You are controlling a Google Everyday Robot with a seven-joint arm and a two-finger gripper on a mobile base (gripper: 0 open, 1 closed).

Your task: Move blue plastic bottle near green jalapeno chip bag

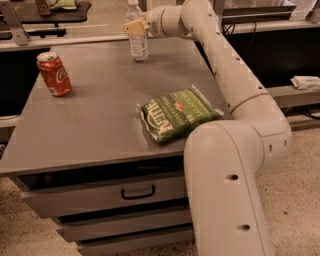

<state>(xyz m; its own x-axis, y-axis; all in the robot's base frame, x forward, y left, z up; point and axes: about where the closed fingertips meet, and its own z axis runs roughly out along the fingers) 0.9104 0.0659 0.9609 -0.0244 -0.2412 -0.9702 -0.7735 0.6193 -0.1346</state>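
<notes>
The blue plastic bottle (138, 44), clear with a white cap, stands upright at the far edge of the grey table (95, 125). My gripper (136, 26) is at the bottle's upper part, reaching in from the right and covering its shoulder. The green jalapeno chip bag (178, 113) lies flat near the table's right front, well apart from the bottle. My arm runs from the gripper over the table's right side, and its large base link hides the table's right front corner.
A red Coca-Cola can (54, 74) stands at the table's left side. Drawers with a handle (138, 192) are below the tabletop. A shelf with objects (50, 10) lies behind the table, and a bench (300, 87) stands to the right.
</notes>
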